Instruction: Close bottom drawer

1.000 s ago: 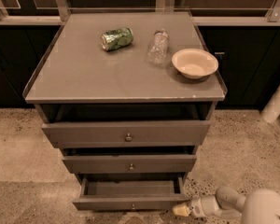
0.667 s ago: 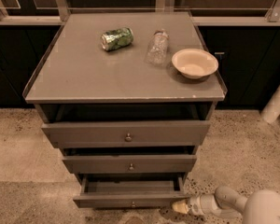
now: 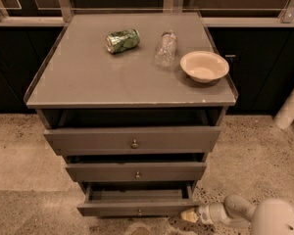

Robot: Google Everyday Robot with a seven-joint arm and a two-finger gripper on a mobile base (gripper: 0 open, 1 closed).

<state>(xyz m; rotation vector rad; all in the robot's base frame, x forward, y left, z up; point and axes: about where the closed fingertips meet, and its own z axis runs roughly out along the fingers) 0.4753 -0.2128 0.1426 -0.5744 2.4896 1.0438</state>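
The claw [image 3: 188, 215] sits low at the right of the view, its pale tip level with the front right corner of the bottom drawer [image 3: 112, 209]. It is right against that corner or just beside it; which of the two cannot be made out. Whether the claw is released or clenched cannot be told either, and it carries nothing that shows. Behind it the white arm [image 3: 237, 209] runs off the lower right edge, cut by the frame. The bottom drawer is the lowest and narrowest of three grey fronts in the table [image 3: 88, 77], and it stands pulled out, its shallow inside open to view and a tiny knob [image 3: 139, 211] at its centre. Above it the middle drawer [image 3: 166, 172] and the top drawer [image 3: 98, 140] also sit a little forward, with dark gaps over them. On the table lie a crushed green can [image 3: 122, 40], a clear bottle [image 3: 165, 50] and a cream bowl [image 3: 204, 66].
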